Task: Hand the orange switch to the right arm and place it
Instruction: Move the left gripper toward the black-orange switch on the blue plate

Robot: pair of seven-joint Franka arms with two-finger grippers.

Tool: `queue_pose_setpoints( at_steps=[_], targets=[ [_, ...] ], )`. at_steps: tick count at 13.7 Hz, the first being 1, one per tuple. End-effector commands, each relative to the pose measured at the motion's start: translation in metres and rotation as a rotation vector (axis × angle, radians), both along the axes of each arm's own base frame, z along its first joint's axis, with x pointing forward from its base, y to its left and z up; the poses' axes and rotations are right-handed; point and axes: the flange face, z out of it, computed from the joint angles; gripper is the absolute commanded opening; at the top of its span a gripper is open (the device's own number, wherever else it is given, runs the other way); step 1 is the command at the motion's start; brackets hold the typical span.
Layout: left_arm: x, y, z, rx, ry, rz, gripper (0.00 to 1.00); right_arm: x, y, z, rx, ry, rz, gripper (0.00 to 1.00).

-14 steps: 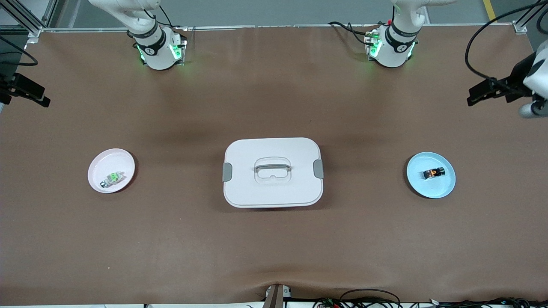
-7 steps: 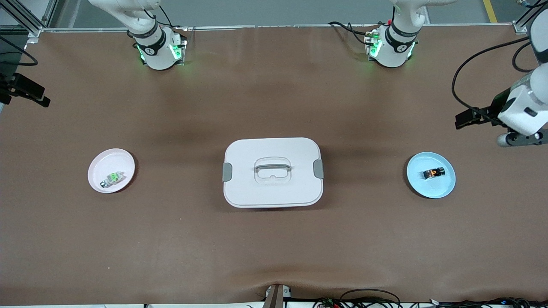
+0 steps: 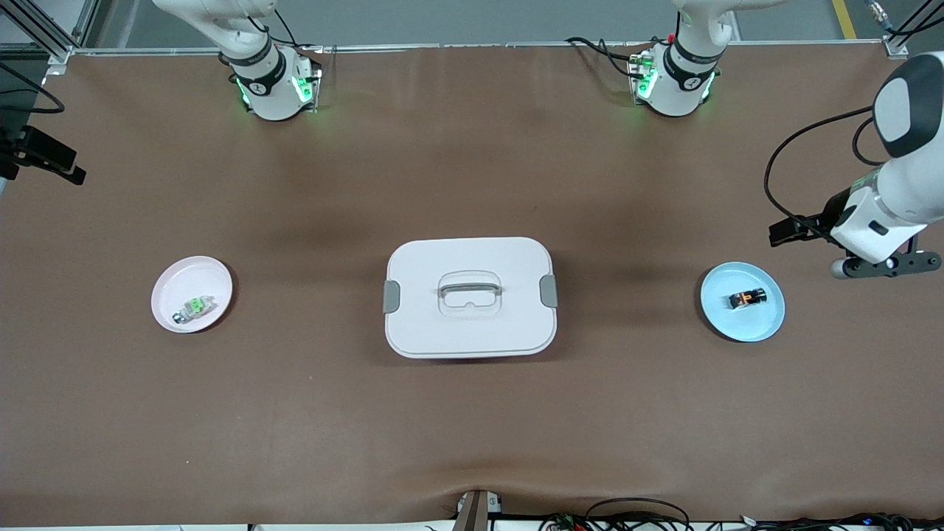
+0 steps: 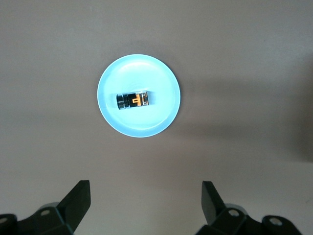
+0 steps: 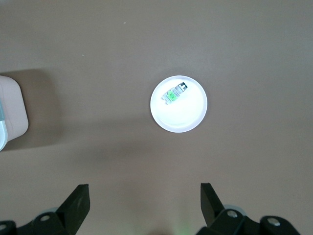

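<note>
The orange switch [image 3: 747, 298], a tiny black block with an orange middle, lies on a light blue plate [image 3: 726, 318] toward the left arm's end of the table. In the left wrist view the switch [image 4: 133, 100] lies flat in the middle of the plate [image 4: 142, 125]. My left gripper [image 3: 885, 264] is up over bare table beside the blue plate, open and empty [image 4: 145, 193]. My right gripper [image 5: 144, 196] is open and empty, high over the right arm's end of the table; only a black part of that hand [image 3: 44, 158] shows in the front view.
A white lidded box [image 3: 472, 332] with a handle stands at the table's middle; its corner shows in the right wrist view [image 5: 10, 112]. A pink plate [image 3: 184, 276] with a clear-and-green part [image 3: 195, 305] lies toward the right arm's end, also in the right wrist view [image 5: 183, 120].
My left arm has swung in and down toward the blue plate. The right arm, the switch and the plates have not moved.
</note>
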Motion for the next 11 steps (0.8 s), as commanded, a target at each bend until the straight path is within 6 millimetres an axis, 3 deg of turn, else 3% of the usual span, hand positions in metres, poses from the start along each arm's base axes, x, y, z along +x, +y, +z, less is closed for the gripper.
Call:
queue_pose_setpoints(
  at_steps=[1,7,11],
  targets=[
    [0.004,0.022,-0.02,0.011,0.001,-0.002,1.0,-0.001,-0.004,0.006,0.001,-0.008,-0.011,1.0],
    [0.008,0.044,-0.084,0.015,-0.025,-0.003,1.0,-0.001,-0.004,0.006,0.001,-0.008,-0.01,1.0],
    [0.01,0.044,-0.125,0.021,-0.02,-0.015,1.0,-0.001,-0.004,0.006,0.001,-0.006,-0.01,1.0]
  ],
)
